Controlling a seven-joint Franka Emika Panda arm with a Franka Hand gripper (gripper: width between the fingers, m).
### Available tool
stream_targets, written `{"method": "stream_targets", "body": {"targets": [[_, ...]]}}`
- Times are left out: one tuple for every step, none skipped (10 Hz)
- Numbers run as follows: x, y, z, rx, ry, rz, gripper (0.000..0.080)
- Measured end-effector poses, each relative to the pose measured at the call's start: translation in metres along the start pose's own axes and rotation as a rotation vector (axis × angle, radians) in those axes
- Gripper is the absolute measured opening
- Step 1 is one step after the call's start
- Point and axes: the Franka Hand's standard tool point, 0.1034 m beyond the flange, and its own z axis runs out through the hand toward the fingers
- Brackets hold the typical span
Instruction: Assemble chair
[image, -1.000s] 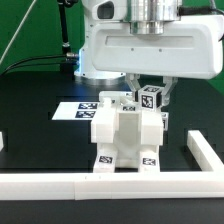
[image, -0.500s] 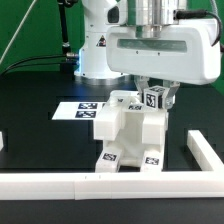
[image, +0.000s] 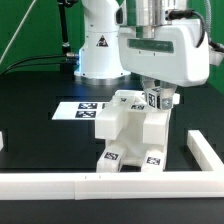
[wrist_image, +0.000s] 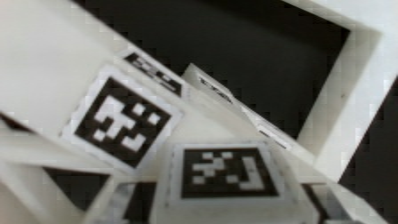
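While the white robot arm (image: 165, 50) is hanging over the black counter (image: 35, 125), we are seeing its jaws gripping a small white tagged chair piece (image: 156, 98), drawn in tight against its two sides with the black-and-white tag facing the exterior camera. The small matte white blocky plastic chair (image: 125, 130) is standing partly built near the middle of the counter, its stepped body rising from a low base that is showing two square tags on its front. The held piece is sitting at the top of that chair, toward the exterior view's right; we cannot tell whether it is resting on the body or hovering just above it. The marker board (image: 80, 108) is lying flat just behind the chair, toward the exterior view's left. A long low white L-shaped border rail (image: 60, 184) is running along the near edge of the counter and turning back at the exterior view's right, right up against the chair's base. From the wrist camera we are getting a close, blurred look at slanted white chair surfaces carrying one large square tag (wrist_image: 121, 112) and a second tag (wrist_image: 222, 170) beside it, with dark counter showing beyond them.
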Motion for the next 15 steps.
{"method": "stream_targets", "body": {"targets": [[-0.0001,0.0000,0.0001,0.000,-0.001,0.026,0.0273],[0.0009,0.0002,0.0002,0.000,-0.007,0.064,0.0273],[0.0062,0.0017,0.0004,-0.008,-0.020,0.074,0.0273],[0.0081,0.0027,0.0008,-0.012,-0.031,0.104,0.0273],[0.0083,0.0030,0.0011,-0.019,-0.035,0.119,0.0273],[0.0081,0.0029,0.0013,-0.030,-0.039,0.141,0.0273],[0.0077,0.0028,0.0015,-0.043,-0.044,0.184,0.0273],[0.0063,0.0026,0.0015,-0.049,-0.045,0.203,0.0273],[0.0043,0.0016,0.0016,-0.056,-0.049,0.238,0.0273],[0.0041,0.0017,0.0019,-0.060,-0.049,0.273,0.0273],[0.0041,0.0018,0.0020,-0.060,-0.049,0.276,0.0273],[0.0034,0.0016,0.0020,-0.060,-0.049,0.298,0.0273],[0.0035,0.0018,0.0022,-0.060,-0.049,0.274,0.0373],[0.0033,0.0018,0.0023,-0.059,-0.050,0.249,0.0373],[0.0030,0.0018,0.0025,-0.060,-0.051,0.248,0.0524]]}}
